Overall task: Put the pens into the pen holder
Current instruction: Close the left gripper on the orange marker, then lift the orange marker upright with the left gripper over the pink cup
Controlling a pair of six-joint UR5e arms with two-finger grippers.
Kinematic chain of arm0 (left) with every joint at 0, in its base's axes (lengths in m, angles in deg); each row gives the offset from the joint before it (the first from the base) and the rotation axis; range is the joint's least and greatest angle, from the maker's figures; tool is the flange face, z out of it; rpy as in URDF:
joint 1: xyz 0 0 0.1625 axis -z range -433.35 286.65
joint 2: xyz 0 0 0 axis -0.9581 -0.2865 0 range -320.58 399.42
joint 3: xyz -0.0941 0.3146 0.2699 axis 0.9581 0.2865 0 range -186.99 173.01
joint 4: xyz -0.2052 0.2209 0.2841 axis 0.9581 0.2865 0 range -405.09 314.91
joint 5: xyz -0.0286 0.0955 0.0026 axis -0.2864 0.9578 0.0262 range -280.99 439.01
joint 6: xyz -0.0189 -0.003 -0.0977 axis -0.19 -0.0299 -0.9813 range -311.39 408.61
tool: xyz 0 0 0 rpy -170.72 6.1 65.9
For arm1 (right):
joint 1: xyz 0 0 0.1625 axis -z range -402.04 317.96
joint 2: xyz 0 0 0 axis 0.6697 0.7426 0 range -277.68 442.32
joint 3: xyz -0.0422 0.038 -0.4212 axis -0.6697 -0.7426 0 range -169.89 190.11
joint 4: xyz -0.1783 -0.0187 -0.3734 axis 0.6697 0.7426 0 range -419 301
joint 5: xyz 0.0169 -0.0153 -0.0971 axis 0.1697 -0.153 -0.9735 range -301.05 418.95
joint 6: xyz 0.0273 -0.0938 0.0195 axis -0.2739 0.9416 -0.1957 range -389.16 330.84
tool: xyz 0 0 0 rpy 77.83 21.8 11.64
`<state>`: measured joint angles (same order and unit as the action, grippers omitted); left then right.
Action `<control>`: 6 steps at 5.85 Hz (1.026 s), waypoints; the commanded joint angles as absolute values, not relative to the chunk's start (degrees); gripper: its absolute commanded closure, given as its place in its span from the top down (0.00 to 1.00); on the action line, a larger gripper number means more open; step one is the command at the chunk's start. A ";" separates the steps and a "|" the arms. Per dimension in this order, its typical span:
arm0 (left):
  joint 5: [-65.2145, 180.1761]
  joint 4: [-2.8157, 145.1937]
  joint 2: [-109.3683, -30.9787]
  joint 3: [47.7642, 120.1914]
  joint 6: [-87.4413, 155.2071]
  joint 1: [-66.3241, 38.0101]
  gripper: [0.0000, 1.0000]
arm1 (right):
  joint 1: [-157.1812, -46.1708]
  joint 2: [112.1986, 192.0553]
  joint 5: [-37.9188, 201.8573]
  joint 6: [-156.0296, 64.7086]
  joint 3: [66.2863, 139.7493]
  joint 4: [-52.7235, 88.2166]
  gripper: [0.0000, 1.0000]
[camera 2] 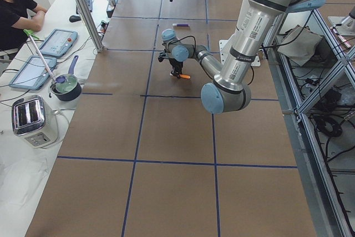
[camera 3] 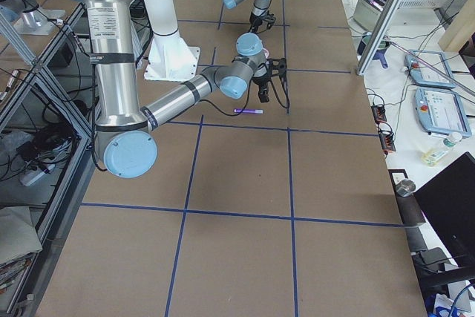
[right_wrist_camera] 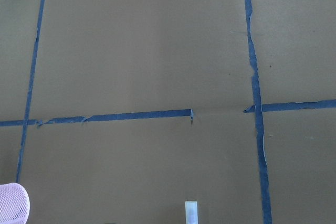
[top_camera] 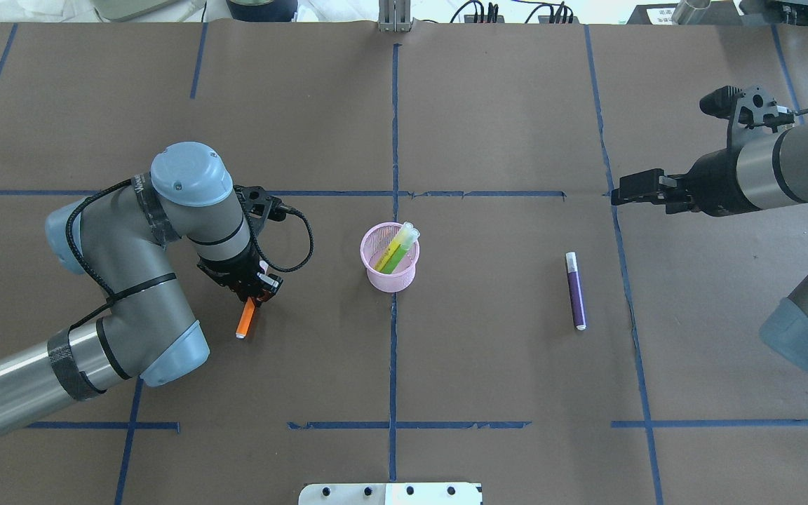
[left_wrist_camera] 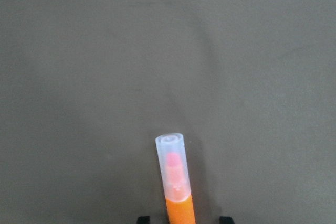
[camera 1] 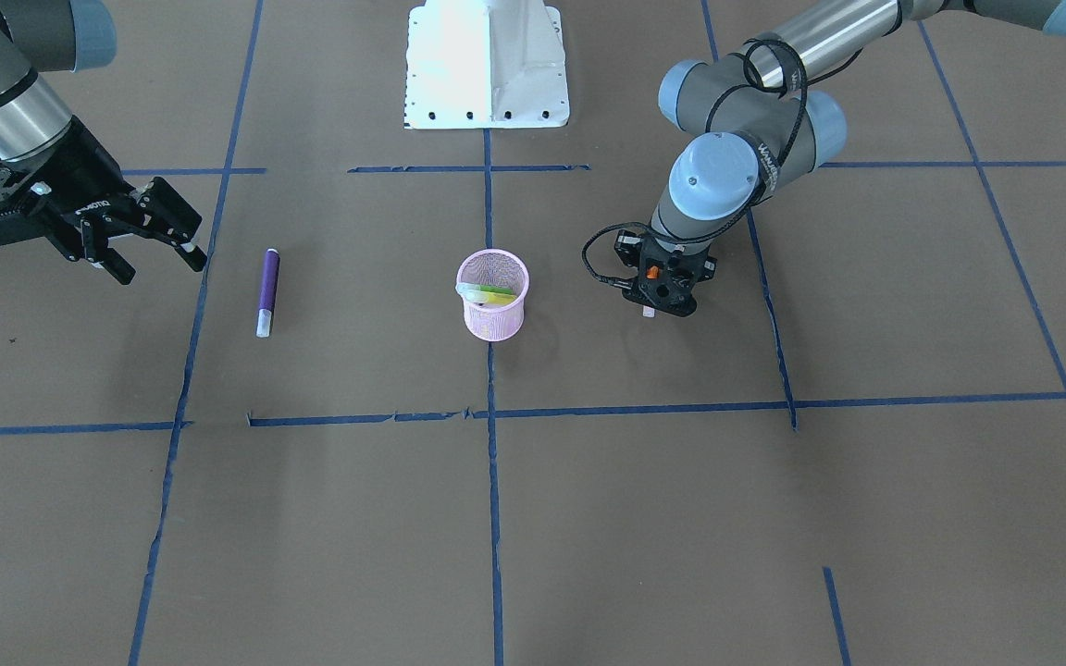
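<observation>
Overhead view: left claw (top_camera: 255, 296) pointed down at the surface (top_camera: 488, 365), set over the far end of the orange pen (top_camera: 245, 321). That pen lay flat, left of the pen holder (top_camera: 391, 272) and well apart from it, pale cap end away from the robot. Pen holder stood upright on a blue tape line (top_camera: 393, 365) near mid-surface. Green pen (top_camera: 395, 254) leaned inside it, cap end above the rim. Purple pen (top_camera: 575, 294) lay flat right of the holder, well apart from it. Right claw (top_camera: 627, 191) hung above a tape crossing beyond the purple pen.

Front-facing view: right claw's fingers were spread and empty, off to the side of the purple pen. Left claw was seen from above its wrist. A bit of orange showed inside it and a pale cap tip just below.

Left side view: orange pen lay on the surface, sticking out from under the left claw.

Right side view: purple pen lay flat near the right arm's wrist.

Left wrist view: orange pen ran up from the bottom edge, cap end farthest. Two dark fingertips sat either side of the barrel with bare surface showing between each and the pen, so the claw was spread around it, not pinching.

Right wrist view: tape lines, holder rim in the bottom-left corner, purple pen's pale cap at the bottom edge.
</observation>
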<state>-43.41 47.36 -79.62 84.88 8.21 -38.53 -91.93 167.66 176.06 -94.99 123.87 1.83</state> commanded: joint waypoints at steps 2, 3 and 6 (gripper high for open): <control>-43.33 51.56 -80.46 85.90 6.61 -38.03 0.00 | -91.97 167.66 175.93 -94.99 123.84 1.73 1.00; -42.89 58.38 -81.68 86.60 -2.53 -37.85 0.00 | -91.97 167.66 175.93 -94.99 123.84 1.73 1.00; -12.79 64.07 -83.18 98.88 -12.64 -44.29 0.00 | -92.05 167.75 175.93 -94.99 123.75 1.73 1.00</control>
<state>-24.22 63.52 -82.75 95.01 -10.44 -40.42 -92.03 167.69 175.93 -94.99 123.78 1.73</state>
